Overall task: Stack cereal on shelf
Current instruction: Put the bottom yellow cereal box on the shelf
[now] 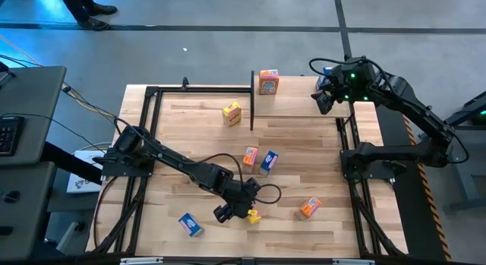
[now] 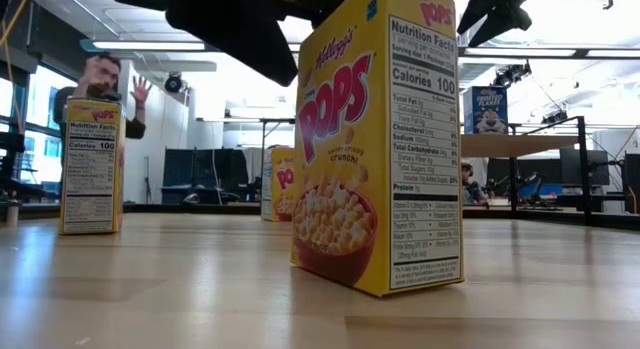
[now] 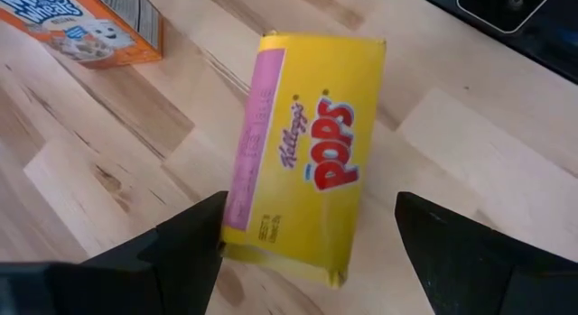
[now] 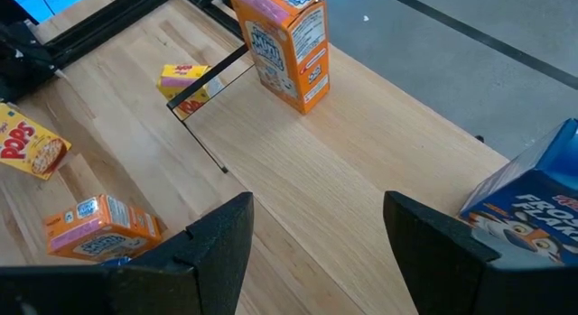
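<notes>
A yellow cereal box (image 3: 307, 148) stands upright on the tabletop near its front edge (image 1: 254, 216) and fills the low view (image 2: 375, 139). My left gripper (image 3: 307, 256) is open and slants down over it (image 1: 228, 212), one finger on each side of the box's top; I see no touch. The shelf (image 1: 300, 105) is at the far right, with an orange cereal box (image 1: 268, 81) standing on its left end. My right gripper (image 4: 316, 252) hangs open above the shelf's right part (image 1: 325, 98), empty, with a blue cereal box (image 4: 533, 207) beside it.
Loose boxes are on the tabletop: yellow (image 1: 231, 113) by the shelf's left post, orange (image 1: 250, 156) and blue (image 1: 269, 162) in the middle, orange (image 1: 310, 208) at the near right, blue (image 1: 190, 225) at the near left. A black frame (image 1: 152, 94) borders the table.
</notes>
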You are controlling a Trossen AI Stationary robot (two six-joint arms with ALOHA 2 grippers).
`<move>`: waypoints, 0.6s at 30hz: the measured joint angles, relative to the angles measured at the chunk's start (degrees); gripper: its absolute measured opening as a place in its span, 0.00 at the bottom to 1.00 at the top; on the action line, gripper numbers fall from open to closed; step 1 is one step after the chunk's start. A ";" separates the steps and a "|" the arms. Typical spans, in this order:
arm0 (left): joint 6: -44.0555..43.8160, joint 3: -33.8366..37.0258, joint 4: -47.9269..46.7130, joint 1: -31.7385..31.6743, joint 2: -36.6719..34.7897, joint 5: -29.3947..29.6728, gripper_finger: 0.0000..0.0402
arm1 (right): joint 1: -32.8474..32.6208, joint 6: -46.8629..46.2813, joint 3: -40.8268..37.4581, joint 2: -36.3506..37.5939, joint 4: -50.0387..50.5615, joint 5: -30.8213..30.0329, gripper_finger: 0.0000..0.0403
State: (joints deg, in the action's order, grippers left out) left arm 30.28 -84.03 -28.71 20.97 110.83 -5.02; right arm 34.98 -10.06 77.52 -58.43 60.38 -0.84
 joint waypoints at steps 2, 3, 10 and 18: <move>0.00 0.00 -0.15 0.00 -0.01 0.00 0.71 | 0.00 0.01 -0.02 0.00 -0.01 0.00 0.60; -0.01 0.00 -0.15 0.00 -0.01 0.00 0.70 | 0.00 0.02 0.00 0.00 -0.02 0.00 0.60; -0.81 0.00 -0.66 0.00 -0.02 -0.75 0.57 | 0.00 0.01 0.00 0.00 -0.07 0.00 0.60; -2.73 0.00 -0.59 0.00 -0.04 -1.31 0.49 | -0.02 0.02 0.00 0.00 -0.04 0.00 0.60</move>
State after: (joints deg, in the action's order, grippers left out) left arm 27.55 -84.03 -29.30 20.97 110.78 -6.33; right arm 34.97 -10.04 77.52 -58.43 60.34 -0.84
